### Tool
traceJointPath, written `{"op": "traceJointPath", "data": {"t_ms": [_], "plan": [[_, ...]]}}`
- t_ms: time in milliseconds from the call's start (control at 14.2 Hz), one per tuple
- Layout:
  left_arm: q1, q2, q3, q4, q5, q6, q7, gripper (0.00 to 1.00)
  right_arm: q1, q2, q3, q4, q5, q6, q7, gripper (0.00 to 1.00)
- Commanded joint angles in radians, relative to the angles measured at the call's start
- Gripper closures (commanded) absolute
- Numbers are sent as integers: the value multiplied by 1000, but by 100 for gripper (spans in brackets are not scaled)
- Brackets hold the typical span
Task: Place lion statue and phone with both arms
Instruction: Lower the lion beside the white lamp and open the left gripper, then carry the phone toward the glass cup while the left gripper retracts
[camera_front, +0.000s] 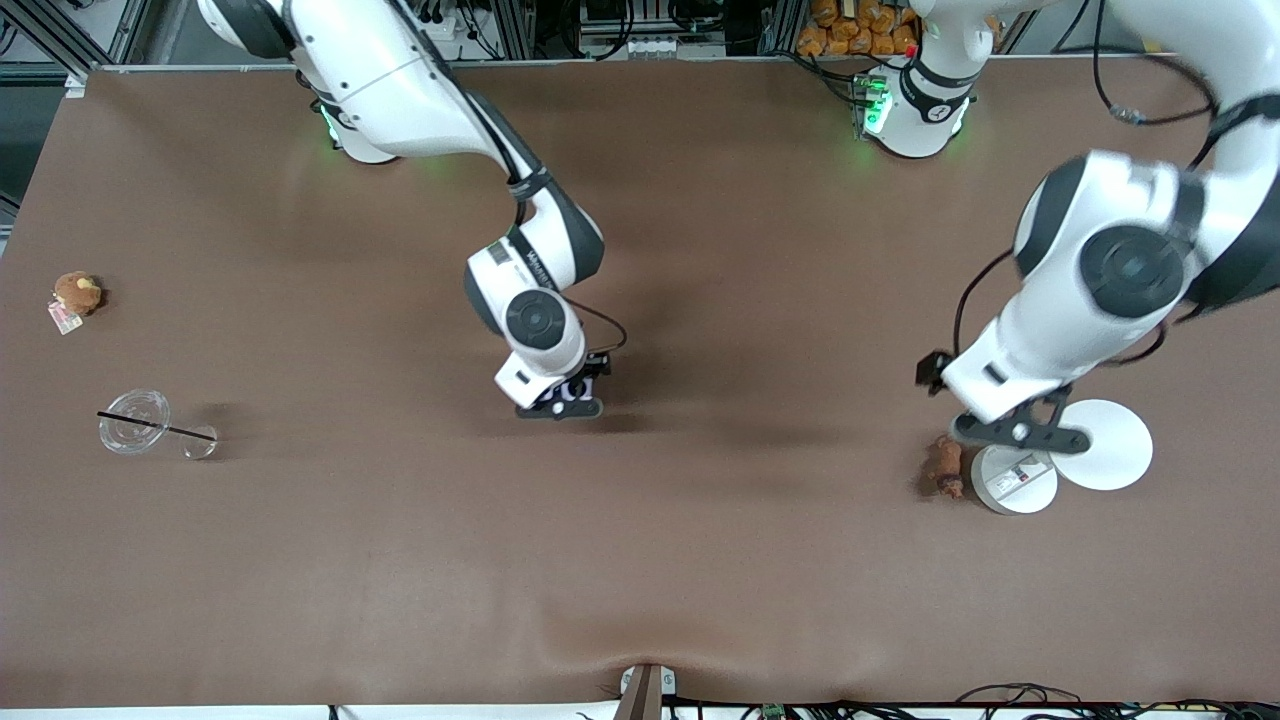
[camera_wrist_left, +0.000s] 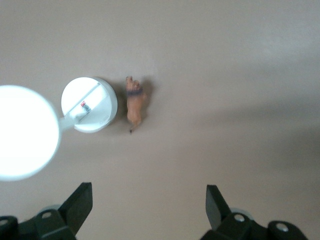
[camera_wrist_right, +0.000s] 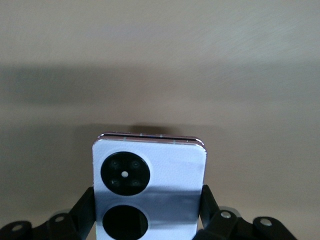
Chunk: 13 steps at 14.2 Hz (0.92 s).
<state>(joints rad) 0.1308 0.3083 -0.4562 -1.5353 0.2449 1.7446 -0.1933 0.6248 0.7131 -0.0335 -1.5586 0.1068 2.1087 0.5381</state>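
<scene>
Right gripper (camera_wrist_right: 147, 220) clamps the phone (camera_wrist_right: 149, 187) at mid-table; it should keep it level when lifting. Left gripper (camera_wrist_left: 149, 205) hangs spread wide over the table near the lion statue (camera_wrist_left: 135, 103).

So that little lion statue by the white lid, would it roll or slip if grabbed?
The lion statue lies on its side, irregular in shape, so it probably won't roll. It looks rigid and small, so likely light; the open left gripper might pinch it off-centre.

2 glossy white arms with black joint bands and round dark caps, green lights glowing at both bases, thin black cables looping along them, black end effector fingers.
</scene>
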Motion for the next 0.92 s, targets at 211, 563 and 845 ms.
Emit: {"op": "traceJointPath", "data": {"t_ms": [211, 563, 845], "plan": [[53, -95, 1, 162, -105, -279, -1, 0, -204, -64, 0, 65, -18, -133, -48, 100], [150, -198, 4, 165, -194, -290, 12, 0, -397, -70, -20, 52, -22, -219, -245, 100], [159, -236, 7, 165, -191, -290, 9, 0, -497, -69, -23, 11, -33, -222, -336, 100]]}}
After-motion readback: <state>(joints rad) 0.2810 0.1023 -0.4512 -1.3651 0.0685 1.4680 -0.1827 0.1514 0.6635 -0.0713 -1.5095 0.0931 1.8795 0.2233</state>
